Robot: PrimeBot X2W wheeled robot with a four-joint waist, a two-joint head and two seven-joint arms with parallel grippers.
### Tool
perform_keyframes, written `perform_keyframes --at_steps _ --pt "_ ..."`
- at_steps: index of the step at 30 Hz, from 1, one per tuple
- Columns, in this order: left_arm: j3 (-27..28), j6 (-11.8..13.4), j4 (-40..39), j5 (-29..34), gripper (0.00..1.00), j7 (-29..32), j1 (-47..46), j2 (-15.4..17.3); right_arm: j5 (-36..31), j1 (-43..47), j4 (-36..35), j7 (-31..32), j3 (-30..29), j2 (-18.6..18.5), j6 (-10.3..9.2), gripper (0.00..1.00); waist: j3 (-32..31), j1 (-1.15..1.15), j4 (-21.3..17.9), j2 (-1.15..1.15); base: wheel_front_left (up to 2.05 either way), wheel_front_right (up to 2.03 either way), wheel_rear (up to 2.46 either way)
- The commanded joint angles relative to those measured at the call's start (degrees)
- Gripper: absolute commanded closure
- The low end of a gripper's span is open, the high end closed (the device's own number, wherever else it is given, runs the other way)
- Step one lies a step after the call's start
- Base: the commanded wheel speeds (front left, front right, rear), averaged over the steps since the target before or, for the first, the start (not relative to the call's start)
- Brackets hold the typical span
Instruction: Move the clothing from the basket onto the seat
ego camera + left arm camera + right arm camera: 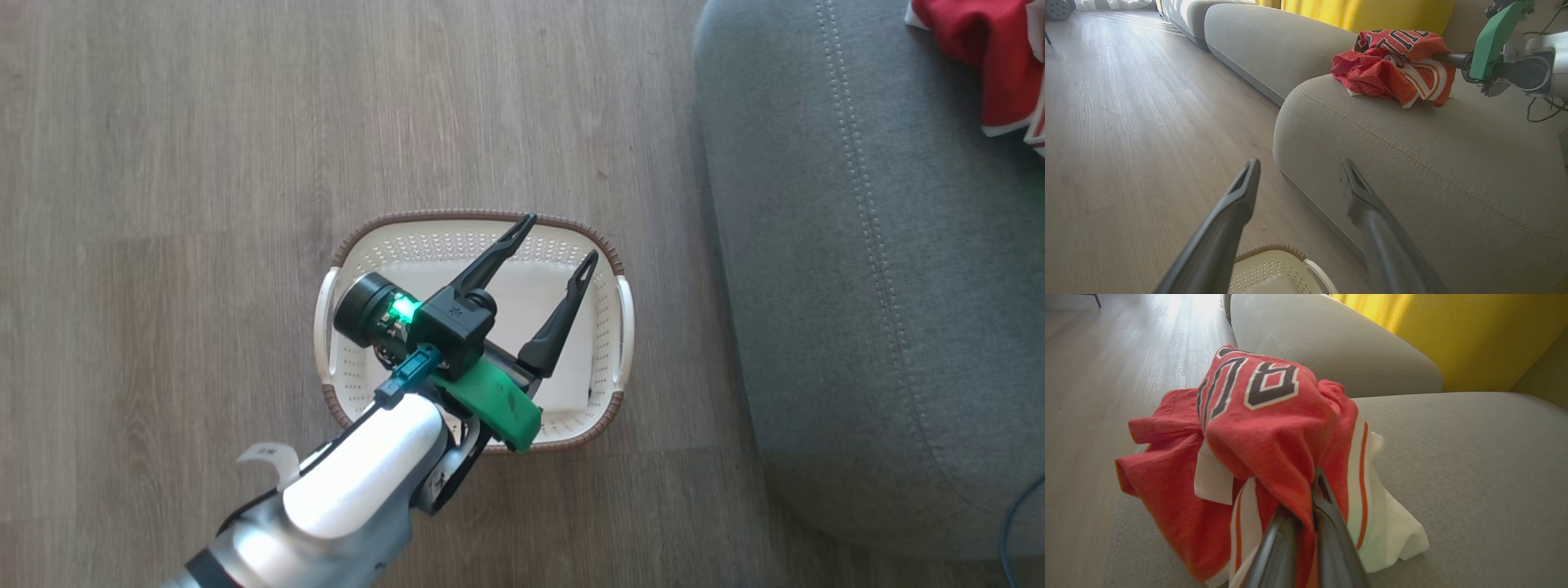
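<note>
Head view: L gripper (560, 238) hangs over the small oval cream plastic basket (424, 241) at frame centre. Its two long dark fingers are spread wide w/ nothing btwn them. The basket has perforated walls and a brown woven-look rim, and sits on the pale wood-plank floor (163, 204). What shows of its inside looks bare, so prob emptied, which would explain the idle open hand. The large grey fabric seat cushion (857, 286) takes the right side, w/ a rounded edge and a double stitch line. The red clothing w/ white trim (992, 57) lies on it at upper right corner.

Left wrist view: same fingers spread, pointing past the basket rim at bottom centre toward the seat's edge. The clothing is heaped on the seat top, upper right: soft, crumpled knit w/ white-outlined black letters. R gripper (1447, 59) enters from the right edge w/ a green plastic bracket, its dark fingers running into the heap. A yellow back cushion (1372, 12) stands behind.

Right wrist view: R fingers are pressed together at bottom centre, pinching a fold of the jersey. The cloth tents up from that pinch while its lower folds rest on the seat. Looks like a set-down w/ the grip not yet let go. The limp fabric should slump flat once freed.
</note>
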Motion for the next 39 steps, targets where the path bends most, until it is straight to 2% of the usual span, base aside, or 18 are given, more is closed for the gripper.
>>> perform_keyframes --at_steps 1,2,4,5,6,15,26,32,39 --pt "1.5 0.4 -2.0 0.0 0.00 0.1 -0.7 1.4 -0.9 0.5 -2.4 -0.5 0.0 0.1 -0.02 1.00 -0.1 -0.01 -0.3 0.00 0.00 0.00 0.00" --pt "1.5 0.4 -2.1 -0.1 0.00 0.2 -0.7 1.5 -1.1 0.7 -2.6 -0.5 -0.1 0.4 -0.02 1.00 -0.2 -0.01 -0.4 0.00 0.00 0.00 0.00" --pt "1.5 0.5 -2.0 -0.3 0.00 0.2 -0.5 1.6 -1.5 1.0 -3.3 -0.5 -0.3 1.1 -0.02 0.57 -0.5 -0.01 -0.7 0.00 0.00 0.00 0.00" --pt "1.6 0.5 -2.0 -0.4 0.00 0.2 -0.3 1.7 -1.6 1.2 -3.6 -0.5 -0.3 1.4 -0.02 0.14 -0.8 -0.01 -0.9 0.00 0.00 0.00 0.00" --pt "1.6 0.6 -1.9 -0.6 0.00 0.1 -0.2 1.7 -1.6 1.5 -3.8 -0.5 -0.2 1.7 -0.02 0.00 -1.0 -0.01 -1.0 0.00 0.00 0.00 0.00" --pt "2.5 0.9 -1.2 -2.5 0.00 -0.6 1.8 1.6 1.1 5.5 -7.2 -0.5 4.0 3.3 -0.02 0.00 -4.5 -0.01 -1.7 0.00 0.00 0.00 0.00" --pt "6.0 1.3 0.9 -6.3 0.00 -2.6 7.2 1.4 8.7 12.3 -14.8 -0.5 15.8 3.3 -0.02 0.00 -12.6 -0.01 -1.3 0.00 0.00 0.00 0.00" --pt "10.7 2.5 0.2 -8.4 0.00 -3.1 11.6 1.7 12.2 15.6 -18.3 -0.5 21.1 4.6 -0.02 0.00 -17.0 -0.01 0.2 0.00 0.00 0.00 0.00" --pt "16.8 4.8 -2.7 -6.9 0.00 -3.1 17.2 4.0 14.3 19.8 -21.4 -0.5 24.8 7.4 -0.02 0.00 -20.7 -0.01 2.5 0.00 0.00 0.00 0.00"
